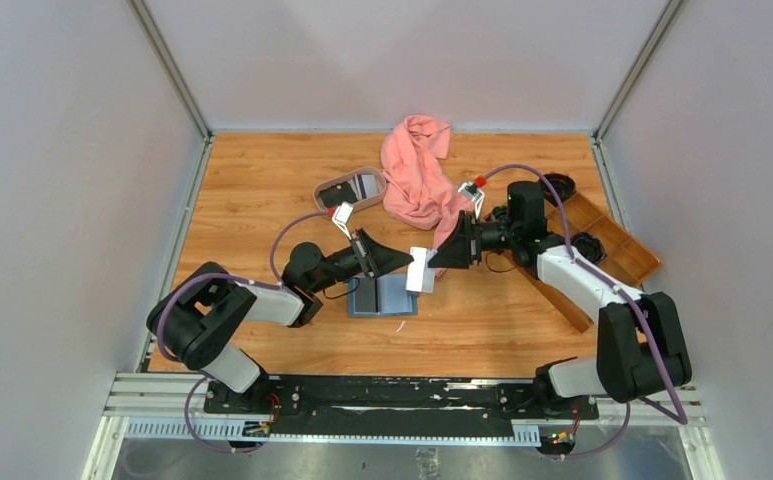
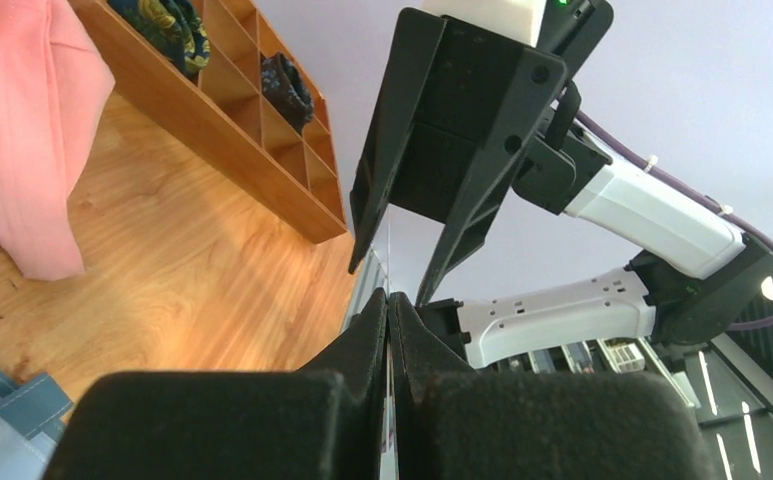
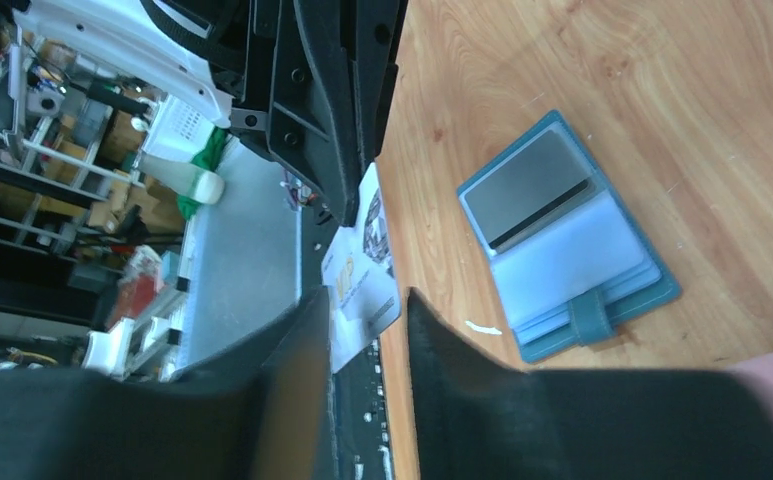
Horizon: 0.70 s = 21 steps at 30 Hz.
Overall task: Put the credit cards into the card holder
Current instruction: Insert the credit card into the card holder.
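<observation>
The teal card holder (image 1: 394, 296) lies open on the table below both grippers, with a grey card (image 3: 527, 190) in its upper pocket (image 3: 562, 235). My left gripper (image 1: 407, 262) is shut on a pale white credit card (image 1: 419, 270) and holds it edge-up above the holder. In the left wrist view the card (image 2: 390, 262) is a thin line running up from the shut tips (image 2: 390, 297). My right gripper (image 3: 367, 300) faces the left one with its jaws apart on either side of the card's free end (image 3: 362, 250). The card lies close to one finger, with a gap to the other.
An oval beige tray (image 1: 334, 199) with a dark card in it sits behind the left arm. A pink cloth (image 1: 417, 175) lies at the back centre. A brown wooden compartment tray (image 1: 622, 240) runs along the right edge under the right arm.
</observation>
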Available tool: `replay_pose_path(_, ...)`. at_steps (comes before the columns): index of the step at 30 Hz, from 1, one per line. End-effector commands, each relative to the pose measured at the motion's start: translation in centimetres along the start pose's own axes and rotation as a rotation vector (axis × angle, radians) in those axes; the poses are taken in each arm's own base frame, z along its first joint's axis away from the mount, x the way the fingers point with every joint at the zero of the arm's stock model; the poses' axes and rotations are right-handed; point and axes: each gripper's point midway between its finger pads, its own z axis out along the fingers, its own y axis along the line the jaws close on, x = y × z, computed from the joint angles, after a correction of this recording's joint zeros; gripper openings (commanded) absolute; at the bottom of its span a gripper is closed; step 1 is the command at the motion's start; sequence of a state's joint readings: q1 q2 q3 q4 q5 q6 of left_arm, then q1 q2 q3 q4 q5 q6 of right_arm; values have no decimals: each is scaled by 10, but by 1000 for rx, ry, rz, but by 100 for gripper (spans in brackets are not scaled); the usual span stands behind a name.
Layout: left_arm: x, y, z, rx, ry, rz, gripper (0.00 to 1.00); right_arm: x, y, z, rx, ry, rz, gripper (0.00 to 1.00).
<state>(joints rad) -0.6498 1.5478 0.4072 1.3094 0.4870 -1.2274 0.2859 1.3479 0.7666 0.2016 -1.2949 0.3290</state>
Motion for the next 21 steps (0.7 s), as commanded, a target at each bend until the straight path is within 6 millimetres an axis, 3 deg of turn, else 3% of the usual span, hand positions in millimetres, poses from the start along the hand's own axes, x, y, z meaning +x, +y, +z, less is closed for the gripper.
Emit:
replay_pose_path(1,4,-7,1,34,0,23,0,-3,5,4,-35,6,22,25)
replay_pose_path(2,5,-8,1,36,1,24,0,-4,5,4,-38,3,27,15)
replay_pose_path(5,9,-8,-2,38,7,30,1,-4,5,4,-44,3,42,1)
replay_pose_path(13,15,-6,-26,-59,34,181,53,0,17,2,-122,31,-4,0)
replay_pose_path(17,20,5,-56,-184,80,377,73,3,24,0,-169,50,-40,0)
replay_pose_path(21,22,-7,-79,-167,78,529,95,15,32,4,-219,90,-105,0)
